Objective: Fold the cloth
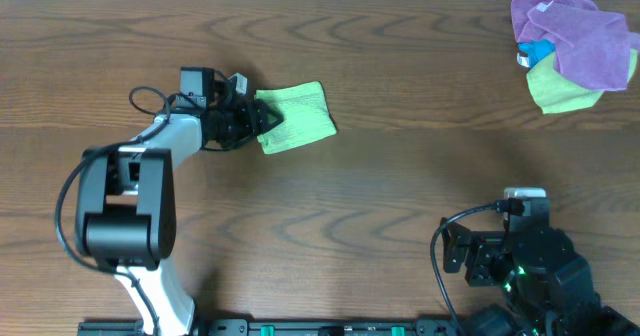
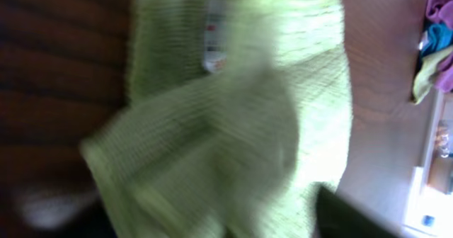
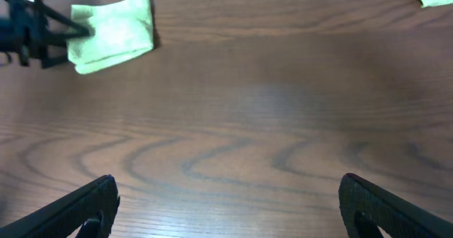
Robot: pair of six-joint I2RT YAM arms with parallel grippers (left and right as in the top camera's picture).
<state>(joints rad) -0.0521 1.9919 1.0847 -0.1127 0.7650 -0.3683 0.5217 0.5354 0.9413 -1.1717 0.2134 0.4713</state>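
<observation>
The lime-green cloth (image 1: 300, 118) lies folded into a small rectangle at the table's back left. It also shows at the top left of the right wrist view (image 3: 113, 32). My left gripper (image 1: 262, 119) is at the cloth's left edge. In the left wrist view the cloth (image 2: 304, 89) fills the middle of the frame, blurred, with its white tag (image 2: 214, 43) on top and a loose flap raised between the fingers. The left gripper (image 2: 212, 220) looks open, one dark finger showing at the lower right. My right gripper (image 3: 226, 199) is open and empty over bare table.
A purple cloth (image 1: 575, 36) is bunched with a yellower green cloth (image 1: 560, 91) and a small blue item (image 1: 537, 53) at the back right corner. My right arm (image 1: 525, 256) sits folded back at the front right edge.
</observation>
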